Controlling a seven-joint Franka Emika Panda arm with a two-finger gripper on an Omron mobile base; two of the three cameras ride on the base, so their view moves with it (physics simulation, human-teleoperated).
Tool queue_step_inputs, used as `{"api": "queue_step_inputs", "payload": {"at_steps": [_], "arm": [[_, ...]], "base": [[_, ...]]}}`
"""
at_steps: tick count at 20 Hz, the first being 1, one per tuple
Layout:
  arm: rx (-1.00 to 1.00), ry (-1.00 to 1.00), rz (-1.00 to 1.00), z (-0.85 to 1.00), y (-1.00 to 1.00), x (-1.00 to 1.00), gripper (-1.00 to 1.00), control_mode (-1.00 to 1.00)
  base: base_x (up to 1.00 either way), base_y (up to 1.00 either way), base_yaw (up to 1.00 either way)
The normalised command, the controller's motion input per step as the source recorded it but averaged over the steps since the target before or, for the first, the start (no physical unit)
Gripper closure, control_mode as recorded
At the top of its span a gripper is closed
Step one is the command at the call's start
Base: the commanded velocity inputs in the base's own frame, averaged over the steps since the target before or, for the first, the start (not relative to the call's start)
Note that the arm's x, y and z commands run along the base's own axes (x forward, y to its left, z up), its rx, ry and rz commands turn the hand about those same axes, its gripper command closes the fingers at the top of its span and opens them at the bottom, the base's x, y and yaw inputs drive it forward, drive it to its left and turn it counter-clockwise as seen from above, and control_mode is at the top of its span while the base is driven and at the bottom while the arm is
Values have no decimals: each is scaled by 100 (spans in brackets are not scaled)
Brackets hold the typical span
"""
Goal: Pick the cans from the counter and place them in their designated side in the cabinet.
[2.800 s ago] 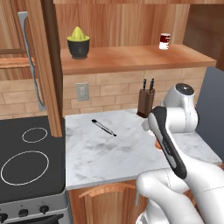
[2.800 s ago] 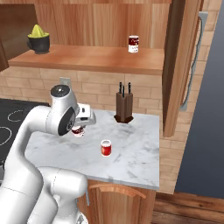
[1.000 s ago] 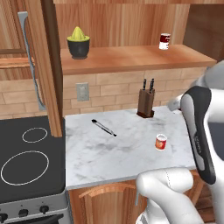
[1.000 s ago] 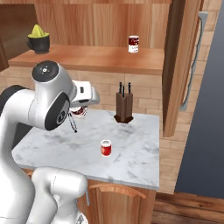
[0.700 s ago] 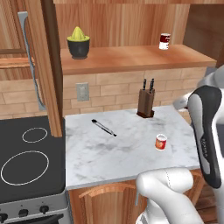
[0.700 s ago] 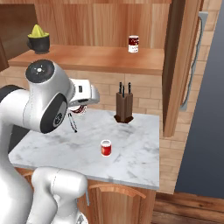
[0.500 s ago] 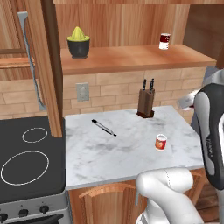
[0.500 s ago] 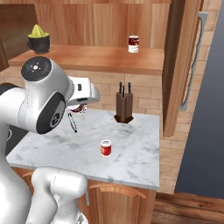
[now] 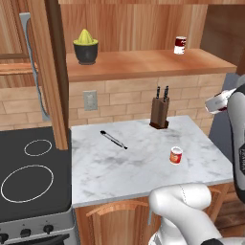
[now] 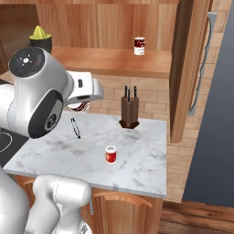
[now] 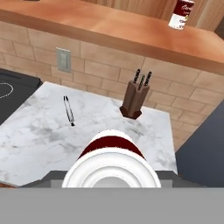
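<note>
End effector [image 11: 111, 186] clamps cylindrical dark-red can [image 11: 111, 164]; orange-red can [image 9: 176, 155] on veined marble counter [image 9: 129, 167].

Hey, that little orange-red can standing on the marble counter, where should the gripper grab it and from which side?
Grip the orange-red can across its round side wall, coming down from above. It stands upright on the counter with open space all around, so its sides are free.
</note>
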Motion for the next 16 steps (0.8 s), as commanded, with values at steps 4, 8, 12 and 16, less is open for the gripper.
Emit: {"api": "queue_step_inputs", "payload": {"at_steps": [4,8,12,16], "arm": [[0,-7,0,27,-1,-1,100,-100],[0,-5,0,22,0,0,100,-100],[0,-5,0,17,0,3,100,-100],[0,-5,0,14,0,7,100,-100]], "base": [[0,0,0],[0,0,0],[0,0,0],[0,0,0]]}}
